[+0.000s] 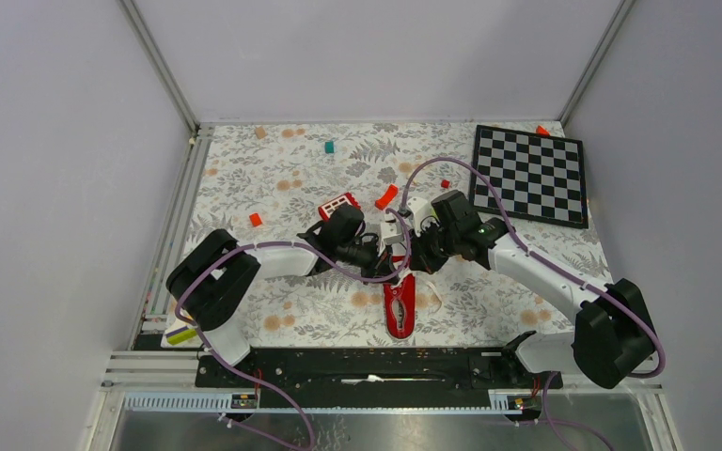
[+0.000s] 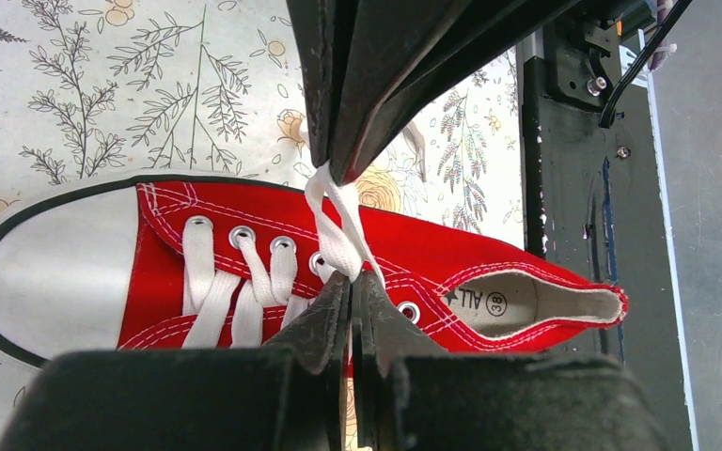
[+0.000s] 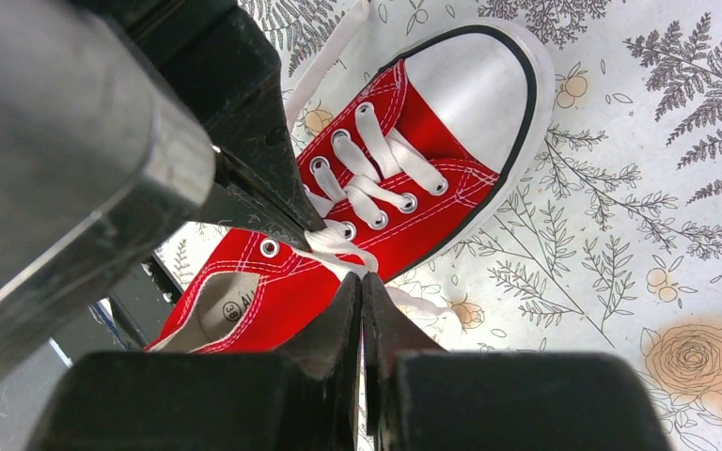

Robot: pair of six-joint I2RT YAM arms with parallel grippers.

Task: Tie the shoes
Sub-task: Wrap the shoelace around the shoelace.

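The shoes are a single red canvas sneaker (image 1: 400, 315) with a white toe cap, lying on the flowered mat near the front rail. Both grippers meet just above its lacing. In the left wrist view the sneaker (image 2: 451, 249) lies toe to the left, and my left gripper (image 2: 353, 279) is shut on a white lace (image 2: 338, 235) rising from the upper eyelets. My right gripper (image 2: 337, 169) pinches the same lace from above. In the right wrist view my right gripper (image 3: 362, 278) is shut on a lace loop (image 3: 343, 246) over the sneaker (image 3: 432, 216), with the left gripper (image 3: 312, 224) beside it.
A chessboard (image 1: 529, 174) lies at the back right. A red block with white squares (image 1: 338, 203), a red-orange curved piece (image 1: 386, 196), a teal bit (image 1: 329, 147) and an orange bit (image 1: 256, 219) are scattered behind the arms. The black rail (image 1: 376, 362) runs just past the heel.
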